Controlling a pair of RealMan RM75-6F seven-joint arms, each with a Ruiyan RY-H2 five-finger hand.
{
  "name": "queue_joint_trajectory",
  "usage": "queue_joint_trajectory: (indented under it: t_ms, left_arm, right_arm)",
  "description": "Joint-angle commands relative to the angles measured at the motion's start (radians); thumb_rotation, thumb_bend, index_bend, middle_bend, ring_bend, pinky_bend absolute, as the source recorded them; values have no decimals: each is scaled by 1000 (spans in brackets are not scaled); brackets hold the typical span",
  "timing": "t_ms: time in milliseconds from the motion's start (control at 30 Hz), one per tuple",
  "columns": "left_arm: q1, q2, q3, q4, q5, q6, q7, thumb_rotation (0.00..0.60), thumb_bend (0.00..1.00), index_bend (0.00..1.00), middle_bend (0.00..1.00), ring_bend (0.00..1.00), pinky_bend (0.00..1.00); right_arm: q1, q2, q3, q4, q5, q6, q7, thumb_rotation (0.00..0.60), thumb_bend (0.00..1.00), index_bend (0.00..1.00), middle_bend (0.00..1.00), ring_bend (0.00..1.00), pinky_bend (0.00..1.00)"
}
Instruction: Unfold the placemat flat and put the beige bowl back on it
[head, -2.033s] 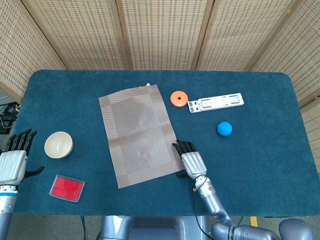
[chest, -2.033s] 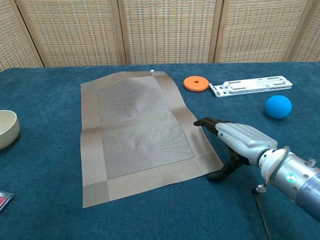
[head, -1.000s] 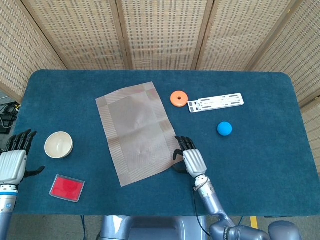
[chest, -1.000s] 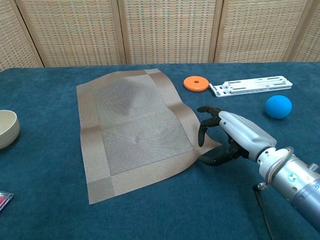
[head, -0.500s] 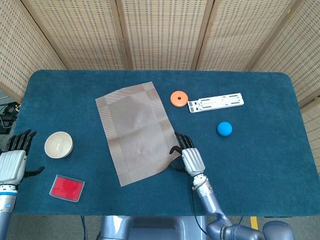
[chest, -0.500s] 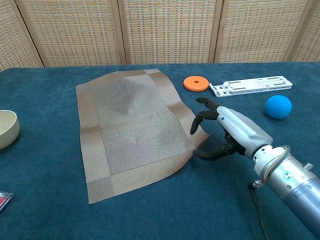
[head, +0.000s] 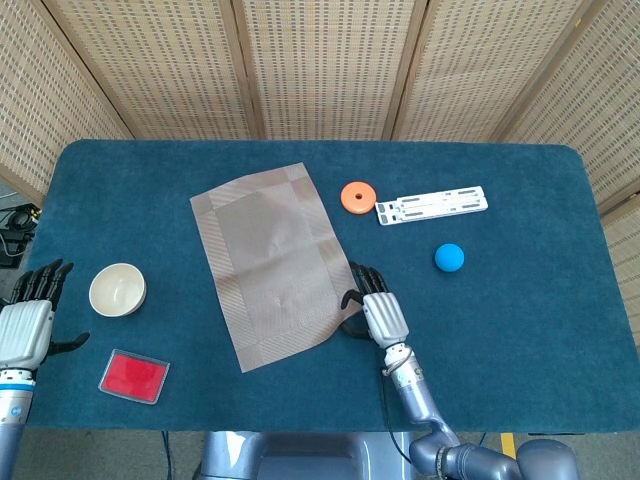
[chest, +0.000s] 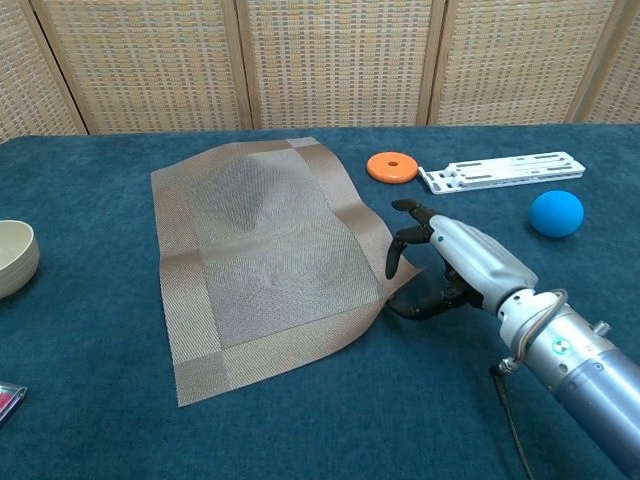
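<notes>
A blue felt-covered bench (head: 520, 330) fills most of the head view, with woven cane screens (head: 320, 65) closing the room off along the top of the frame. At centre-left lies the brown woven rectangular placemat (head: 268, 265), opened out, its long axis running from the upper left down toward the lower right; its near right corner is curled up off the cloth, so it does not yet lie flat. The right hand (chest: 455, 268) sits just below and right of that corner, thumb under and fingers (chest: 398, 255) curled over the lifted edge; they appear to pinch it, though actual contact is hard to confirm. The mat stretches away up and to the left from that hand, so flattening probably means easing the corner outward and down.

The left hand (head: 24, 325) rests at the far left edge, fingers spread, holding nothing. The beige round bowl (head: 117, 289) stands just right of it, well apart from the mat, so the left hand is far nearer the bowl.

A white slotted plastic strip (head: 432, 205), a red flat square tile (head: 134, 376), an orange disc (head: 357, 196) and a small blue ball (head: 449, 257) complete the scene.
</notes>
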Motion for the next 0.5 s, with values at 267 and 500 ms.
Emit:
queue_joint_trajectory:
  t_ms: [267, 500]
  left_arm:
    - [-1, -1, 0, 1, -1, -4, 2, 600, 0, 0, 0, 0, 0]
    - [-1, -1, 0, 1, -2, -6, 1, 600, 0, 0, 0, 0, 0]
  right_arm:
    - [-6, -1, 0, -1, 6, 6, -4, 600, 506, 654, 141, 0, 0]
    - [-15, 6, -5, -12, 6, 13, 0, 600, 511, 656, 142, 0, 0]
